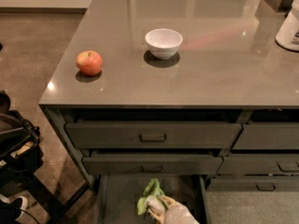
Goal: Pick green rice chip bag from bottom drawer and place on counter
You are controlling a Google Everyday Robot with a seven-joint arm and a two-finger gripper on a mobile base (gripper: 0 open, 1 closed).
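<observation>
Where the stack of drawers meets the near edge of the camera view, the bottom drawer [117, 202] stands pulled out, its flat grey floor partly showing. The gripper [156, 208] reaches into it from the near right on a pale arm and is closed on the lower end of the green chip bag [149, 191]. The bag is crumpled and stands tilted, its upper end pointing up and away, towards the drawer above. It sits near the middle of the open drawer, just left of the arm.

Above the open drawer are two shut drawers, one over the other: the middle drawer [152, 165] and the top drawer [153, 134], each with a small bar handle at its centre. More drawers [266, 136] of the same dark grey sit to the right.

The counter [224, 73] spreads over all of them, smooth and glossy. An apple [89, 62] rests near its left edge. A white bowl [163, 43] stands farther back, right of the apple and well apart from it. At the far right edge, part of a white container [289, 29] shows.

On the floor to the left is some dark equipment [16, 141].
</observation>
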